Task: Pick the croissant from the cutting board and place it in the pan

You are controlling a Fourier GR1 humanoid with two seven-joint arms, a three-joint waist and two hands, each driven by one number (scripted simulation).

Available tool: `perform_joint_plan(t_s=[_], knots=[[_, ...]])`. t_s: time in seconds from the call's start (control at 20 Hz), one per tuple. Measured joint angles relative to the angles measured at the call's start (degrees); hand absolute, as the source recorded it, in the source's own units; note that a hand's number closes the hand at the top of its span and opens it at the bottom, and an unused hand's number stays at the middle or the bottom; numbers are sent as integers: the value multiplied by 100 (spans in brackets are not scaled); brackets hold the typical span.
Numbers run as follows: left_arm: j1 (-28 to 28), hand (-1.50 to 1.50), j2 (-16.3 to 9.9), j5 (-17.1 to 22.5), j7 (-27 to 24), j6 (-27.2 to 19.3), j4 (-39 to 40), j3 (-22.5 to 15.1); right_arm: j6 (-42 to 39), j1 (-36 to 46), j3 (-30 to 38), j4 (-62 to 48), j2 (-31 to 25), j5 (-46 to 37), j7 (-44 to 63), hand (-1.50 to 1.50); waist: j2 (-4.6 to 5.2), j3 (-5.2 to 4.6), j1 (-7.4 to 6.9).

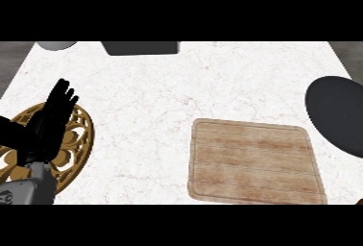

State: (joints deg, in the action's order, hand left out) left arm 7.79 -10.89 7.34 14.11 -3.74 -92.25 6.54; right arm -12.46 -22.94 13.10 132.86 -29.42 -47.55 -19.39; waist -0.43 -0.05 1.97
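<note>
A wooden cutting board lies on the counter at the lower right, and its top is bare; no croissant shows anywhere. The dark pan sits at the right edge, partly cut off, with nothing visible inside it. My left hand stands at the left with straight fingers pointing up, holding nothing. It hovers over a golden ornate trivet. My right hand is out of view.
A dark grey rectangular object sits at the counter's far edge, with a grey round object at the far left corner. The white marble counter spreads between the trivet and the board.
</note>
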Motion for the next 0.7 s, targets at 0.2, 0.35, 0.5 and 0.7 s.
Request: perform_joint_plan(t_s=[0.2,0.35,0.5,0.7], knots=[[62,0,12,-26,28,24,-25,-45,-454,329,752,-88,9,504,118,150,18,1,-81],[161,0,4,-24,11,43,73,-15,-804,801,1254,-266,-68,1139,361,150,30,1,-129],[177,0,60,-54,-23,36,103,-52,-882,1242,1601,-787,-132,1465,445,150,38,2,-168],[86,0,109,-74,-149,96,125,-92,-833,1939,1888,-1968,-451,1615,254,150,49,4,-221]])
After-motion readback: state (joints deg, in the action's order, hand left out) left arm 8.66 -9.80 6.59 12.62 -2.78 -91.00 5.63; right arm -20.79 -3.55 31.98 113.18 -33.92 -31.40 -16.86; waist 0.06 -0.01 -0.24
